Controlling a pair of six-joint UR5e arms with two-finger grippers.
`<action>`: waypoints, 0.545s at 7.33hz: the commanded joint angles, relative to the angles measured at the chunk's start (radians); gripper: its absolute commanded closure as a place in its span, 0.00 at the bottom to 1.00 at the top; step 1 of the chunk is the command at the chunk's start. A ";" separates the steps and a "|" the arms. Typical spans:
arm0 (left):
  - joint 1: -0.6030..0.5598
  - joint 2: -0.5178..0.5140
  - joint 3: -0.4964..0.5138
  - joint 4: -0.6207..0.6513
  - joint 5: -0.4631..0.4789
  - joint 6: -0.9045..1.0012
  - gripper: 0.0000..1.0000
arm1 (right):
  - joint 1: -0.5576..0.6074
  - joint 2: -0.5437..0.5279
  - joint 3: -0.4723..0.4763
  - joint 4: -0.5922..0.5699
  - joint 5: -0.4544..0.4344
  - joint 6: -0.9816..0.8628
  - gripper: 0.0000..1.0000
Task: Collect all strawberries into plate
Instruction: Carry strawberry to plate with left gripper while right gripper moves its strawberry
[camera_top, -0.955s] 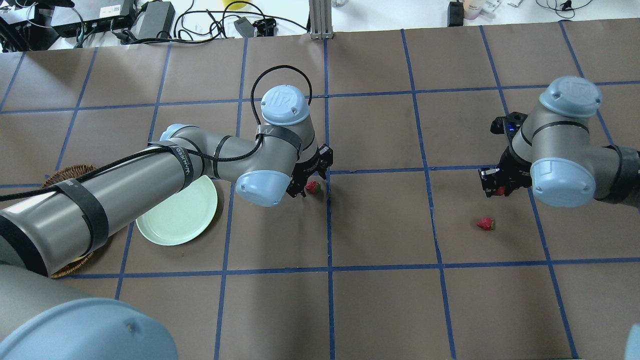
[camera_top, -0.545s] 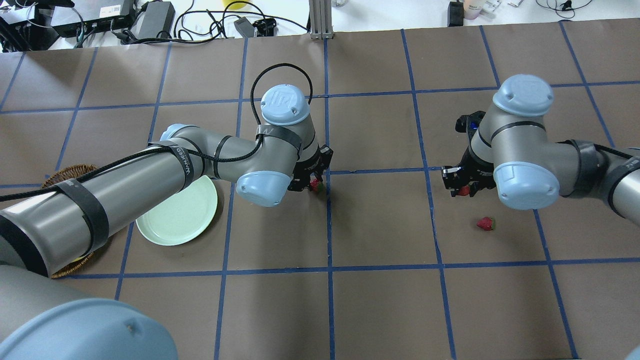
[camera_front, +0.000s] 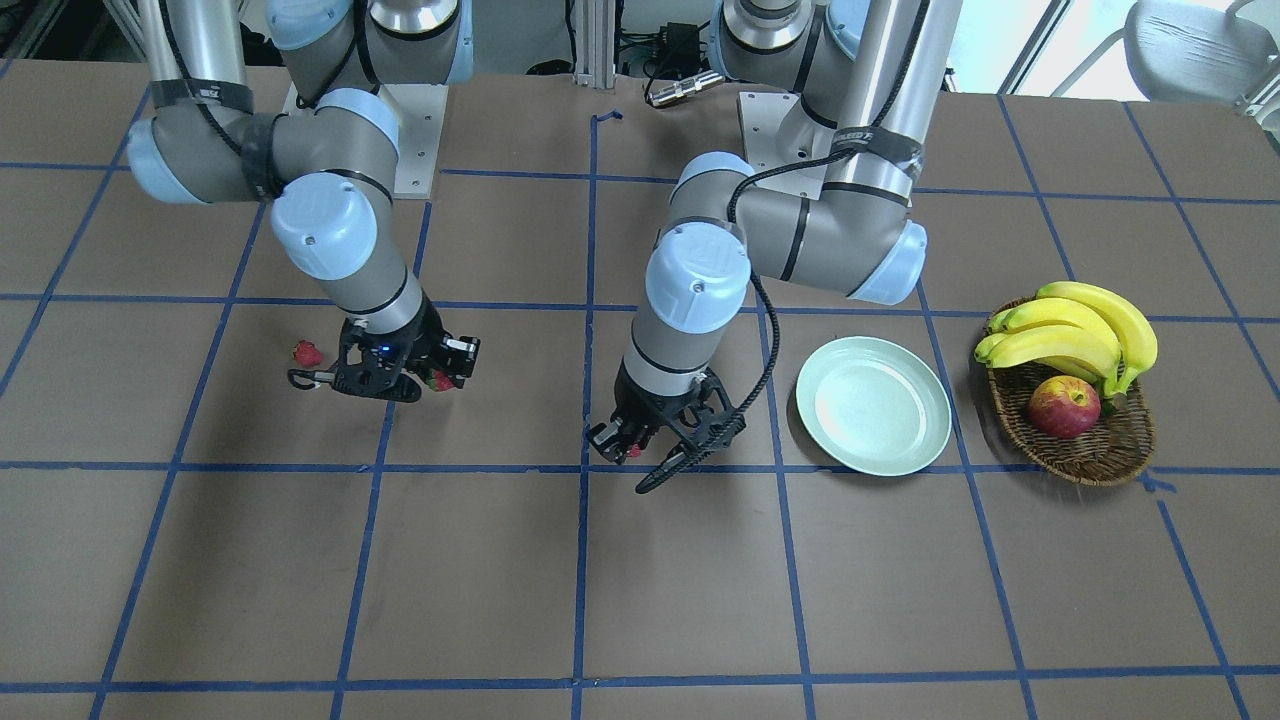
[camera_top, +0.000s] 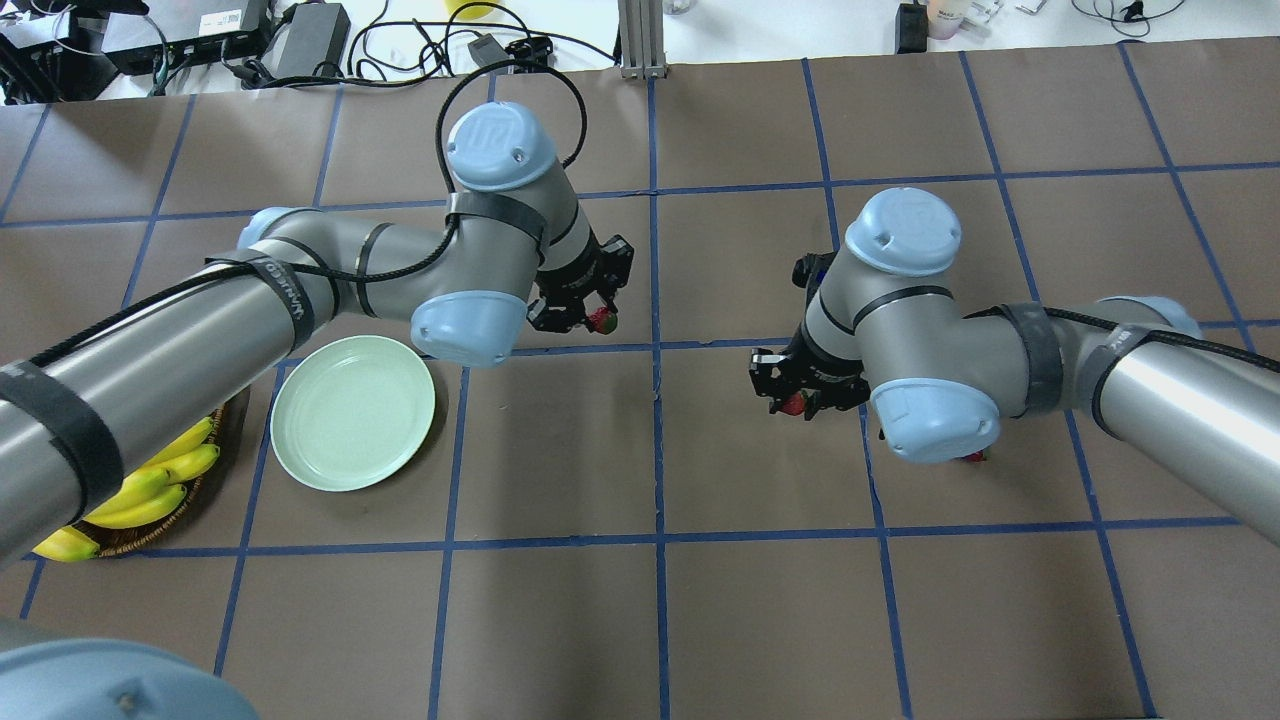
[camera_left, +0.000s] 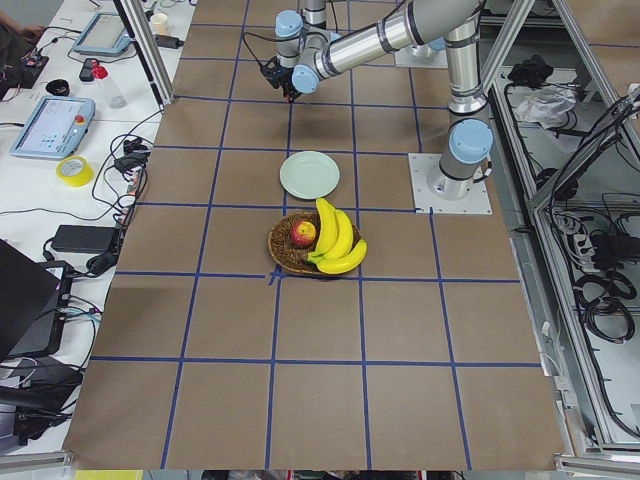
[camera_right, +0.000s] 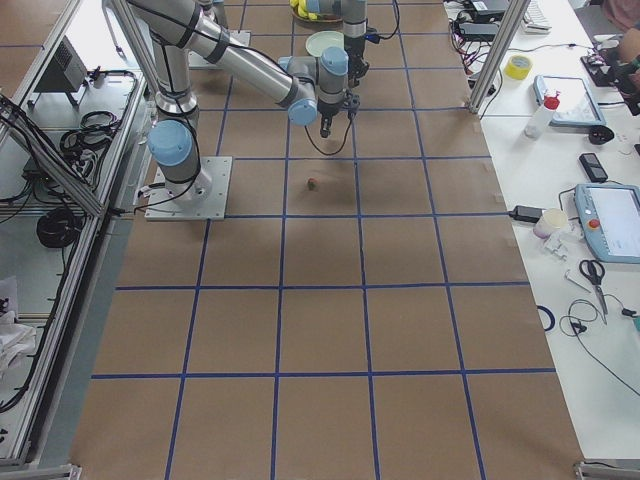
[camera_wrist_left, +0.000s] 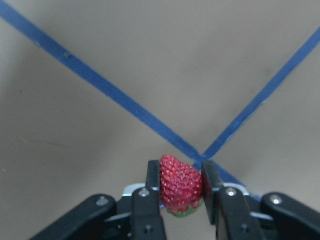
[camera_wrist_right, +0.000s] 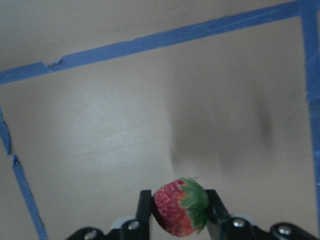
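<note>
Brown paper covers the table (camera_top: 760, 620), gridded with blue tape (camera_top: 660, 600); a cluttered white bench (camera_right: 610, 430) runs alongside.

The left arm (camera_top: 180, 345) and right arm (camera_top: 1190, 400) are silver-grey tubes with pale blue domed joint caps, screwed and UR-marked; black straps bind black cables; the jaws are black.

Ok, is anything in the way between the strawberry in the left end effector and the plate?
Nothing visible. The left end effector holds its strawberry above bare table, and only bare table lies between it and the empty plate. The fruit basket sits beyond the plate.
</note>
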 joint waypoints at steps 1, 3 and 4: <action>0.156 0.098 -0.005 -0.135 0.018 0.355 1.00 | 0.142 0.089 -0.012 -0.146 0.077 0.174 1.00; 0.245 0.129 -0.049 -0.177 0.195 0.744 1.00 | 0.245 0.157 -0.112 -0.221 0.103 0.382 1.00; 0.297 0.133 -0.084 -0.177 0.200 0.864 1.00 | 0.308 0.207 -0.178 -0.221 0.081 0.461 1.00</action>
